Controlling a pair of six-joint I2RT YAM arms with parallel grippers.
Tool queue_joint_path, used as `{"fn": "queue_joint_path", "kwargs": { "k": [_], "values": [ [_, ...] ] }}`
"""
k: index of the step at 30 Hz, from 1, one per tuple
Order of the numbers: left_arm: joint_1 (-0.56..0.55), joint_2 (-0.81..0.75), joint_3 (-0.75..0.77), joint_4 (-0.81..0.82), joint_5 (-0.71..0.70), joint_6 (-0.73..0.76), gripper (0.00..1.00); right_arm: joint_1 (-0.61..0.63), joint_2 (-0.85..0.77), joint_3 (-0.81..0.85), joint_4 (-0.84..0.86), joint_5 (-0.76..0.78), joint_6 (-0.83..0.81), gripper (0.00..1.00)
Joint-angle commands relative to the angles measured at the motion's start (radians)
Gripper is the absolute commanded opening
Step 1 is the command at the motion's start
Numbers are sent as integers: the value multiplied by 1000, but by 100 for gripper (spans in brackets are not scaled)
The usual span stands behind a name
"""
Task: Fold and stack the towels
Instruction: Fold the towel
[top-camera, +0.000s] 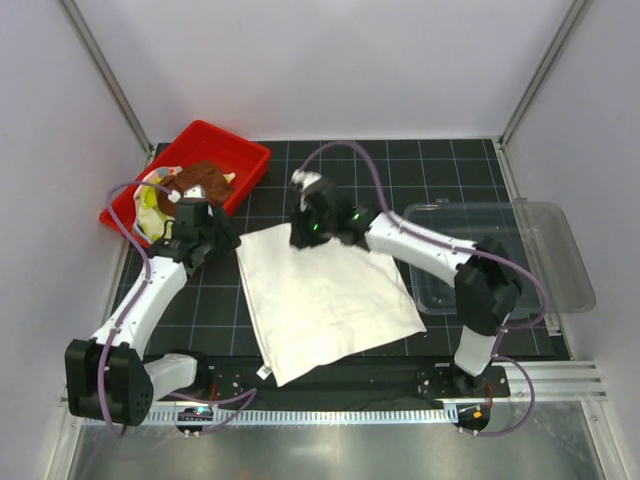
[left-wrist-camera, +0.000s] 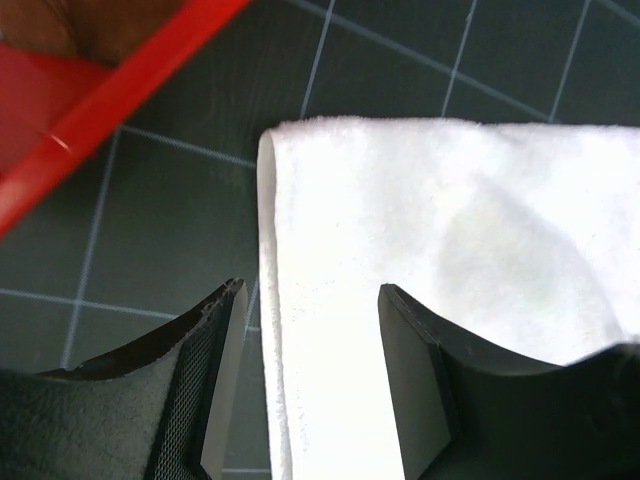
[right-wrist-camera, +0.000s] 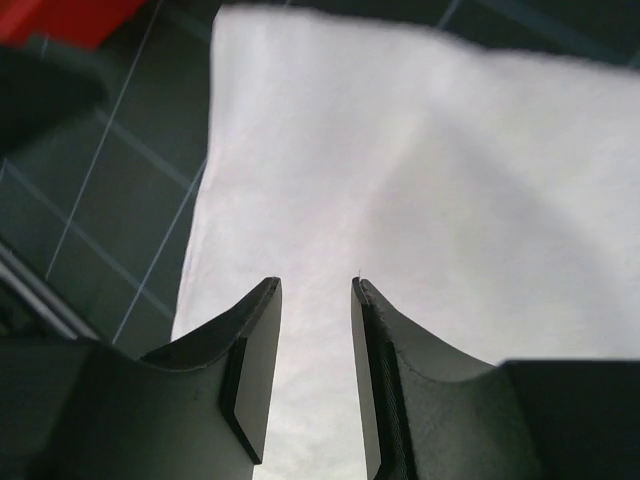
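Red tray (top-camera: 228, 137) holds brown towel (top-camera: 201, 180); yellow-green towel (top-camera: 150, 207).

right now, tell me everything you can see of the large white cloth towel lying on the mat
Soft, plain, nappy: the large white cloth towel lies spread flat and skewed on the dark gridded mat, lightly creased, left edge rounded as if doubled, near corner past the mat's edge. The open left gripper straddles its far left corner, the open right gripper hangs over its far edge; contact unclear.
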Motion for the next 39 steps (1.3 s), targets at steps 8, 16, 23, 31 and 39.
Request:
{"fn": "queue_joint_path", "kwargs": {
  "k": [8, 16, 23, 31, 39],
  "values": [
    [6, 195, -104, 242, 89, -75, 59, -500, 98, 330, -303, -182, -289, 42],
    [4, 316, -52, 268, 23, -60, 55, -644, 347, 580, -440, -231, -356, 42],
    [9, 339, -56, 309, 44, -49, 56, -684, 418, 618, -501, -222, -375, 43],
    [32, 397, -47, 355, 152, -50, 54, -698, 458, 598, -471, -291, -350, 43],
    [33, 410, -43, 380, 150, -41, 49, -704, 458, 586, -443, -311, -339, 40]
  ]
}}
